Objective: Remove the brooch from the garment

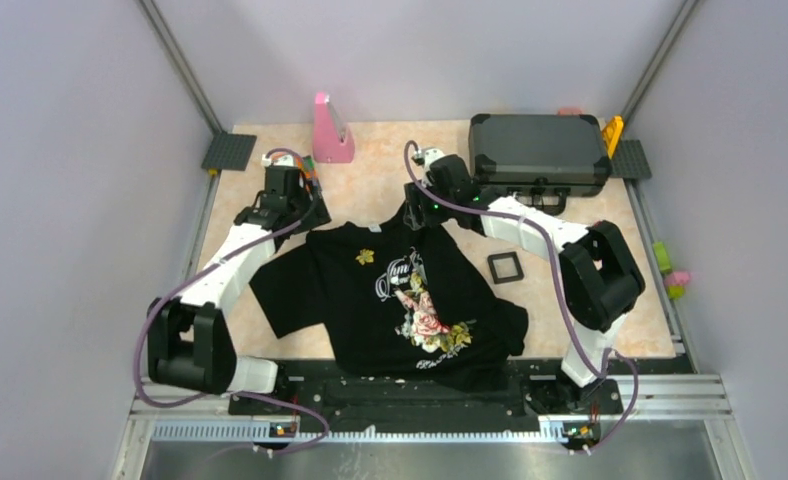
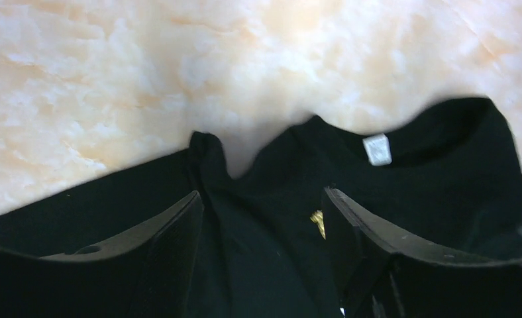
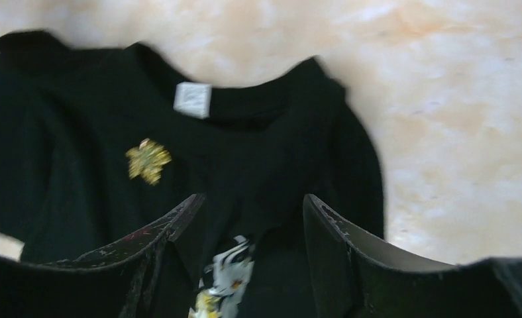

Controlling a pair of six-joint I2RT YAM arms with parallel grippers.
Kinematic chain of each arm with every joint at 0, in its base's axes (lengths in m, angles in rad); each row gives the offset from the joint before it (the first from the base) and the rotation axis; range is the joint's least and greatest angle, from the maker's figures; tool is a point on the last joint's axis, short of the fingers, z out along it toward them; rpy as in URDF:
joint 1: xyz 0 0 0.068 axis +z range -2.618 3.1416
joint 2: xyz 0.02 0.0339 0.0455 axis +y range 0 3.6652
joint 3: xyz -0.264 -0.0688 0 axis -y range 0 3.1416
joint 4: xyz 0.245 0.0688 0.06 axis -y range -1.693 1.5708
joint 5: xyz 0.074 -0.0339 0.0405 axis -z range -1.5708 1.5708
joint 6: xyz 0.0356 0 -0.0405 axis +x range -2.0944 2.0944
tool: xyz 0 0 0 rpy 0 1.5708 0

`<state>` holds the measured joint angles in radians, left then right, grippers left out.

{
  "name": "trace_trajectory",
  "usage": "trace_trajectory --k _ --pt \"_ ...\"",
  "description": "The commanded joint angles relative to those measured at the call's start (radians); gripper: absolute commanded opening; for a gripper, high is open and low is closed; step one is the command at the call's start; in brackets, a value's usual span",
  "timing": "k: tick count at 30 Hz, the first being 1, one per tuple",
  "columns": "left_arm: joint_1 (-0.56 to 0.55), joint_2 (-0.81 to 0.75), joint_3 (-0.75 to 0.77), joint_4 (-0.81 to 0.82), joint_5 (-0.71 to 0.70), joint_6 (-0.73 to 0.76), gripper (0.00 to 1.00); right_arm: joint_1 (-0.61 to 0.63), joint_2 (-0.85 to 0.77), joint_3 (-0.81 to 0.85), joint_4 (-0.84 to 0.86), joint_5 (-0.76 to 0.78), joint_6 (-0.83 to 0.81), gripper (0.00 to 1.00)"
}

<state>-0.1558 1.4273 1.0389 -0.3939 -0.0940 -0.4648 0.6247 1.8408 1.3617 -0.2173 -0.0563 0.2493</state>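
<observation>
The black T-shirt lies flat on the table with white script and a pink-white floral print on its chest. The tiny gold brooch is pinned near the collar, left of the print. It shows in the right wrist view and peeks beside the right finger in the left wrist view. My left gripper is open above the shirt's left shoulder. My right gripper is open over the collar's right side. Both are empty.
A dark grey hard case sits at the back right. A small black square frame lies right of the shirt. A pink wedge-shaped object stands at the back. Small coloured toys lie at the right edge.
</observation>
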Motion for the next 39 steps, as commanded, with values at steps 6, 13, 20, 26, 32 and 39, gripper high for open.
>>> trace_trajectory --k 6,13,20,26,32,39 --pt "-0.284 -0.113 -0.065 0.005 -0.013 0.036 0.67 0.097 -0.045 -0.14 0.197 -0.155 -0.018 0.51" --pt "-0.299 0.01 -0.071 0.035 0.026 -0.022 0.6 0.106 0.029 -0.152 0.127 0.013 0.024 0.46" --pt "-0.314 0.128 -0.047 0.029 0.044 -0.075 0.59 0.106 0.019 -0.221 0.119 0.234 0.07 0.28" --pt "-0.372 0.216 0.012 0.006 -0.001 -0.098 0.58 0.106 -0.055 -0.355 0.309 0.18 0.083 0.22" --pt "-0.414 0.29 0.093 -0.061 -0.075 -0.089 0.65 0.105 -0.099 -0.43 0.422 0.145 0.097 0.23" --pt "-0.416 0.385 0.185 -0.135 -0.102 -0.074 0.69 0.104 -0.121 -0.449 0.442 0.15 0.099 0.23"
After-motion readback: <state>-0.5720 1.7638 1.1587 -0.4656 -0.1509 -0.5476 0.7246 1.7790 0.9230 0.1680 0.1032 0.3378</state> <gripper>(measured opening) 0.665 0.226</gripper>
